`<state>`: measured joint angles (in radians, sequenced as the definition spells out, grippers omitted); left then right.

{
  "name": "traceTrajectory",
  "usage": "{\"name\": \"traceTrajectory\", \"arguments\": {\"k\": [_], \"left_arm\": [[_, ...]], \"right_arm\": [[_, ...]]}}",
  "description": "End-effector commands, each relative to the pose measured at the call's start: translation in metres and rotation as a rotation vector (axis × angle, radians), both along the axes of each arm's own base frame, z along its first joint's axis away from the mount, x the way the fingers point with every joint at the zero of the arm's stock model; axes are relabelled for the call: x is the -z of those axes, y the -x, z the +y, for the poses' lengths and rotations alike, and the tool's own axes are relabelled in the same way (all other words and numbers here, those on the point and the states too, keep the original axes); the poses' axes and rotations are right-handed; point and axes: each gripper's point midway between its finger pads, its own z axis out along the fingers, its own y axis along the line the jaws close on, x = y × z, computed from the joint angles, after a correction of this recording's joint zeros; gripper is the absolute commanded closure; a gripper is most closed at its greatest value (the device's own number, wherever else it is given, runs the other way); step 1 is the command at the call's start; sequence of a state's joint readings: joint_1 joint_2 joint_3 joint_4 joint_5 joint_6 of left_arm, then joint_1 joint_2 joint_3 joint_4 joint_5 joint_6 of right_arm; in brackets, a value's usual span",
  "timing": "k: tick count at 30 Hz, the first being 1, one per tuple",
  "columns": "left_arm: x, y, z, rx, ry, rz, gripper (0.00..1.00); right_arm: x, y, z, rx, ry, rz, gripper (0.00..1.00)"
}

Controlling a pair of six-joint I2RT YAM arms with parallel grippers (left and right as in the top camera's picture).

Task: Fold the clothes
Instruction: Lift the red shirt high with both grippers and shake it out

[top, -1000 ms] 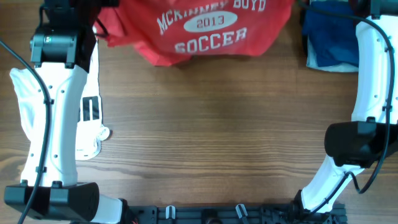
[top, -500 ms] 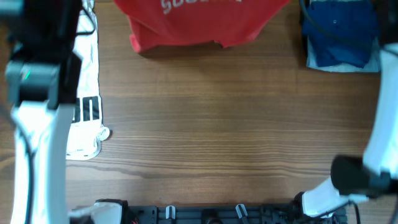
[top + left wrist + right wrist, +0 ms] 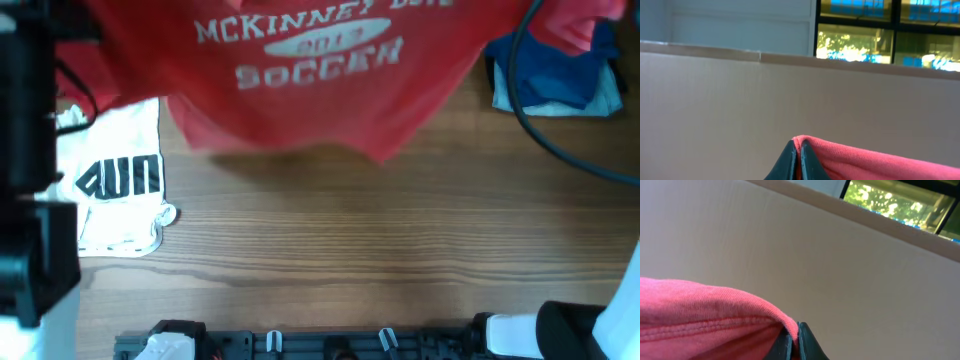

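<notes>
Early on: L gripper (image 3: 797, 161) & R gripper (image 3: 793, 341) are each pinching a red tee (image 3: 320, 100) edge, holding it aloft over the table (image 3: 350, 250), not yet folded; white tee (image 3: 120, 200) waiting flat, blues (image 3: 555, 75) looking folded.

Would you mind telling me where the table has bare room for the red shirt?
Bare wood runs from the red shirt to the near rail, right of the white shirt. The far right corner is crowded with blue garments.
</notes>
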<state>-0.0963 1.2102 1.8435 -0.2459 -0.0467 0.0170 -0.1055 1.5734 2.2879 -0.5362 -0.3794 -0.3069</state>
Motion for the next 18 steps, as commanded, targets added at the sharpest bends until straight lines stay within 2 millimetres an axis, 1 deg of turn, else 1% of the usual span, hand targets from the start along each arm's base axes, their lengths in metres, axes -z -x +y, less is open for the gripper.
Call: {"name": "traceTrajectory", "arguments": {"k": [1, 4, 8, 10, 13, 15, 18], "left_arm": [[0.022, -0.039, 0.002, -0.035, -0.021, 0.068, 0.96], [0.037, -0.071, 0.002, -0.046, -0.03, 0.101, 0.96], [0.05, -0.111, 0.009, -0.069, -0.027, 0.092, 0.96], [0.052, -0.131, 0.014, -0.085, -0.024, 0.059, 0.96], [0.047, -0.159, 0.024, -0.109, -0.014, -0.053, 0.96], [0.043, -0.168, 0.027, -0.116, -0.009, -0.124, 0.96], [0.031, -0.17, 0.033, -0.143, 0.018, -0.24, 0.96]], "right_arm": [[0.009, -0.024, -0.008, 0.037, 0.002, 0.006, 0.96], [0.012, -0.043, -0.012, 0.044, -0.001, -0.011, 0.96], [0.012, -0.07, -0.015, 0.039, -0.019, -0.062, 0.96], [0.01, -0.087, -0.018, 0.039, -0.042, -0.112, 0.96], [0.002, -0.108, -0.023, 0.055, -0.046, -0.229, 0.96], [-0.005, -0.114, -0.024, 0.041, -0.072, -0.298, 0.96], [-0.02, -0.114, -0.025, 0.015, -0.131, -0.415, 0.96]]}}
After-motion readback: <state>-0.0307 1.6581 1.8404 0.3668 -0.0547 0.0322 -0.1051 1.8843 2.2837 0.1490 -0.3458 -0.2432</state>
